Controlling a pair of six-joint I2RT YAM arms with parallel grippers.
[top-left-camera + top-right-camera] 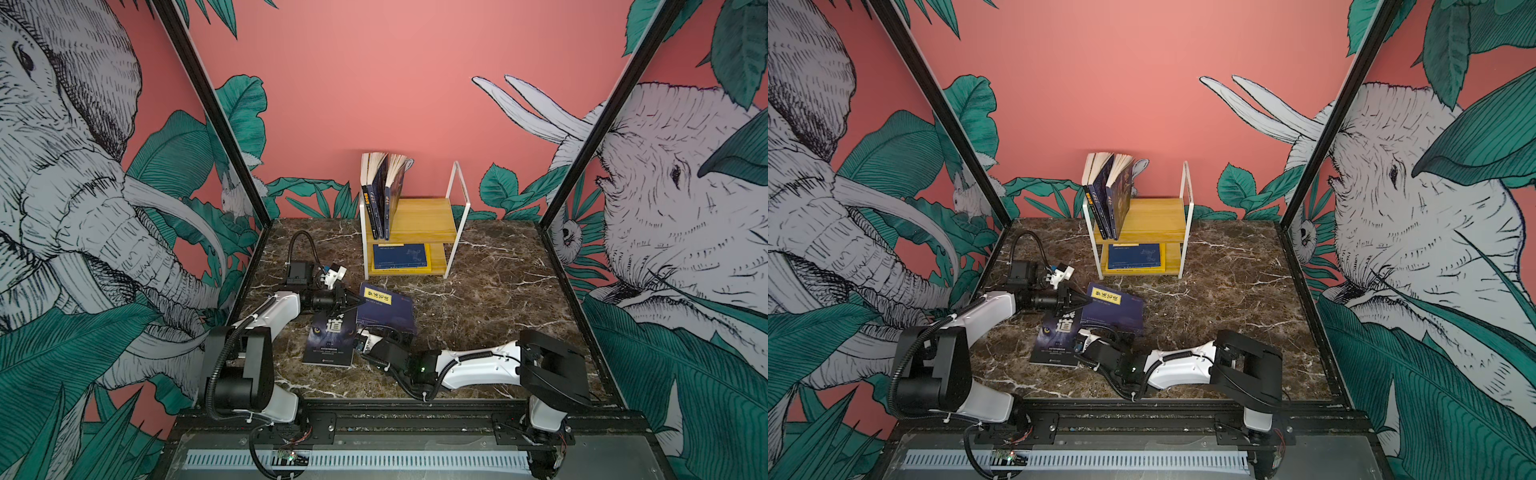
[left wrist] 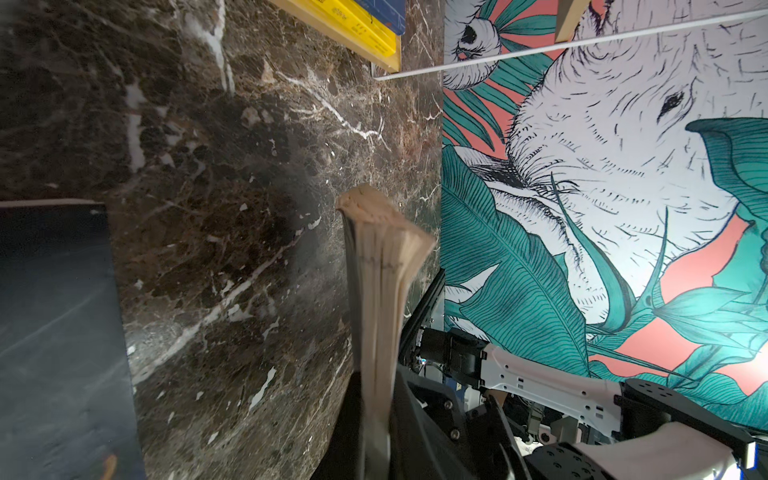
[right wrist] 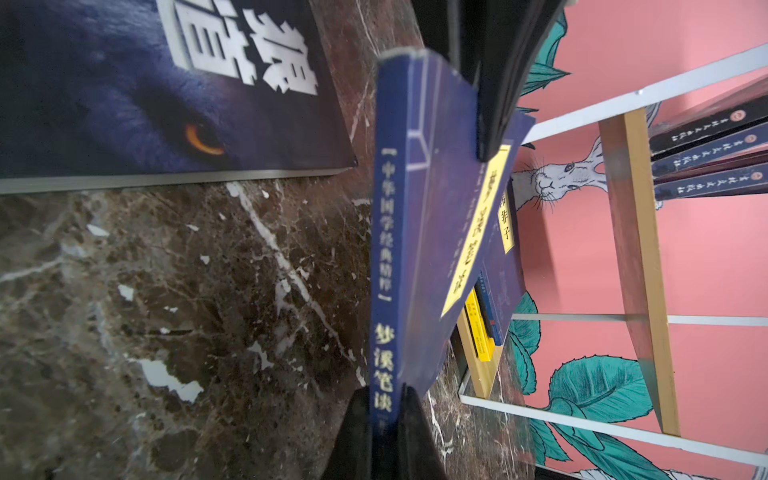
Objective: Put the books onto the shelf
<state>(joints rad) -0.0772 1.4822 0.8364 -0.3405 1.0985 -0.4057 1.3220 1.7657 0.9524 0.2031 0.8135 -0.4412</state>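
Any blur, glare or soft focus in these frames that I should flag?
Both top views: evenly lit, no glare. Left wrist view: the navy book smears at its page edge near the lens. Right wrist view: its spine reads crisply, but the yellow label is blurred.

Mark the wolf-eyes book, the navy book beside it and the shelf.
wolf-eyes book [image 1: 328, 347]: in a top view, on the lower cover.
navy book [image 1: 388, 316]: in a top view, on the front cover's middle.
shelf [image 1: 424, 220]: in a top view, on the bare upper board.

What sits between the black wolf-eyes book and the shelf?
The navy book with the yellow label lies between the wolf-eyes book and the shelf, as both top views show.
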